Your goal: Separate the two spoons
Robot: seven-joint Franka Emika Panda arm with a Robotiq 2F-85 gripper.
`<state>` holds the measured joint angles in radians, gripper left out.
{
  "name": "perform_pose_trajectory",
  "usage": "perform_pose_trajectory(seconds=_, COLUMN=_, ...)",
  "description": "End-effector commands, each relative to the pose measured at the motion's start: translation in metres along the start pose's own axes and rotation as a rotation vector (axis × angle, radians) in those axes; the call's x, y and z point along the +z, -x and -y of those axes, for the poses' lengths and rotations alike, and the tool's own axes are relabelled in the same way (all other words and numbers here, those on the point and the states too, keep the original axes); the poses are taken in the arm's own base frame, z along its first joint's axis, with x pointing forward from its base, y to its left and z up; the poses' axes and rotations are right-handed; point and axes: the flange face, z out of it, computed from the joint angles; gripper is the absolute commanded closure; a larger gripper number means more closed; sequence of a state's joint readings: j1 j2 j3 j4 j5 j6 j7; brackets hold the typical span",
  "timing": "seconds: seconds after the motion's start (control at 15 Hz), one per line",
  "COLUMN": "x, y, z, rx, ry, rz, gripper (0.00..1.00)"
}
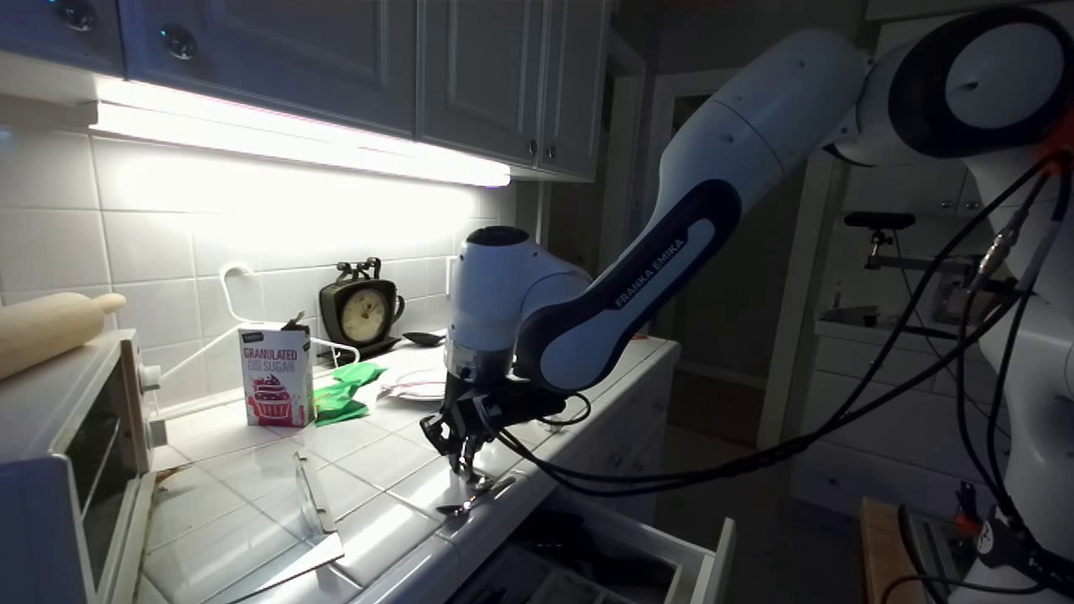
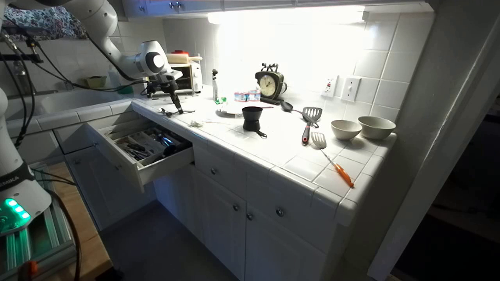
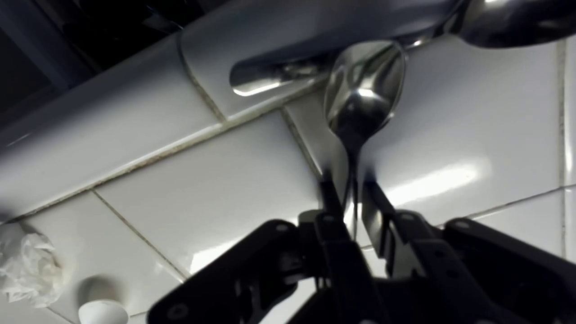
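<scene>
Two dark, shiny metal spoons lie crossed on the white tiled counter near its front edge. In the wrist view, the bowl of the upper spoon (image 3: pixel 365 90) rests over the handle of the lower spoon (image 3: pixel 270 78). The lower spoon's bowl is at the top right corner, partly cut off. My gripper (image 3: pixel 348 184) is partly open, its fingers on either side of the upper spoon's handle, with a gap at the right finger. In both exterior views the gripper (image 1: pixel 464 471) (image 2: pixel 180 111) points down at the spoons (image 1: pixel 459 508) (image 2: pixel 166 113); the upper handle is mostly hidden in the first, but shows to the right of the fingers in the second.
An open drawer (image 2: pixel 166 171) with utensils juts out below the counter edge. A sugar box (image 1: pixel 277 377), green packet (image 1: pixel 344 398), white plate (image 1: pixel 415 386) and toaster oven (image 1: pixel 75 470) stand around. A black cup (image 2: pixel 252 117) and crumpled white piece (image 3: pixel 33 270) lie farther along.
</scene>
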<state>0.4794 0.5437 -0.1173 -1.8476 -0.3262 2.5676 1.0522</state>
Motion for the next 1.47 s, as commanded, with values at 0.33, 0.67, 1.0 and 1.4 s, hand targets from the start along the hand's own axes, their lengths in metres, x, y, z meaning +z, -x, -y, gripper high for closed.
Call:
perform_pose_trajectory(seconds=0.33, x=0.0004, y=-0.0003, z=0.0055, rx=-0.001, ry=0.023, rz=-0.021, gripper=0.82)
perform_pose_trajectory(seconds=0.67, x=-0.0009, y=-0.0002, z=0.0057, rx=-0.003, ry=0.021, rz=-0.022, gripper=0.67)
perform_pose_trajectory(seconds=1.0, x=-0.0030, y=-0.0004, z=0.0059, rx=-0.002, ry=0.016, rz=-0.022, gripper=0.83)
perform_pose_trajectory(seconds=1.4, x=-0.0056, y=-0.0012, z=0.0059, rx=-0.001, ry=0.010, rz=-0.024, gripper=0.79)
